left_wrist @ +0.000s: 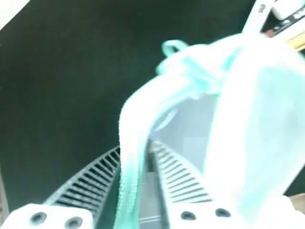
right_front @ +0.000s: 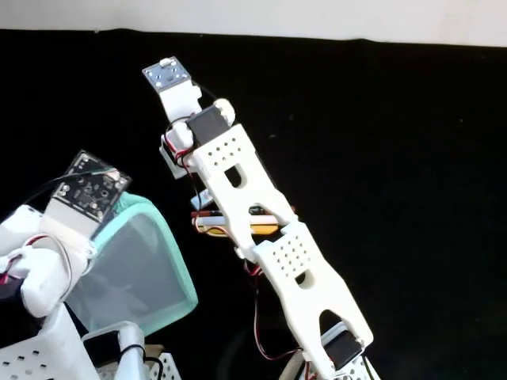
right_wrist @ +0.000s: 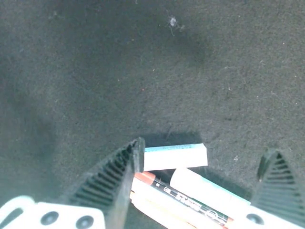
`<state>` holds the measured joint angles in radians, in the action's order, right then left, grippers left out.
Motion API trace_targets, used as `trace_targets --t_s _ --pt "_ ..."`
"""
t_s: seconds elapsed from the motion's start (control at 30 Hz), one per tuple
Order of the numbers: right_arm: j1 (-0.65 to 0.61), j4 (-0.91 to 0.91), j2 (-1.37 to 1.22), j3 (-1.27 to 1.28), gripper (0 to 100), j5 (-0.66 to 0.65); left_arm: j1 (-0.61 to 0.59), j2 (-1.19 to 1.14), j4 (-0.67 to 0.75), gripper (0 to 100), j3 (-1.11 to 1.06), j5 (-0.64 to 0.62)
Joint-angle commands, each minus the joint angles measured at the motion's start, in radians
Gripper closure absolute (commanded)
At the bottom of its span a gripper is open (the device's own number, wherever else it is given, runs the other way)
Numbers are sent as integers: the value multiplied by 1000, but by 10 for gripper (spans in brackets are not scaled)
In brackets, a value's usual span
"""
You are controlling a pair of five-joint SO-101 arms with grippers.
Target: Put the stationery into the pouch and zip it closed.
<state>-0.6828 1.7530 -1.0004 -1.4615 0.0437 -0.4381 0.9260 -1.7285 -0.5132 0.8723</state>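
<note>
A teal mesh pouch lies at the lower left of the black table. My left gripper is shut on its zipper edge, with the teal zip pull just beyond the fingertips. The stationery, several pens and markers, lies in the middle, partly hidden under the right arm. My right gripper hangs open just above it. Between its fingers I see a white eraser with a teal band, a red-and-black pen and a white marker.
The table is covered with a black cloth, bare on the right and at the back. A pale wall edge runs along the far side. The left arm stands over the pouch's left side.
</note>
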Motion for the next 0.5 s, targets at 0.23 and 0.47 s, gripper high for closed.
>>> trace_targets --t_s 0.23,0.47 --pt "-1 10 13 -2 626 5 45 -21 -40 995 68 18" --pt "-1 10 13 -2 626 5 -5 -13 -40 966 140 17"
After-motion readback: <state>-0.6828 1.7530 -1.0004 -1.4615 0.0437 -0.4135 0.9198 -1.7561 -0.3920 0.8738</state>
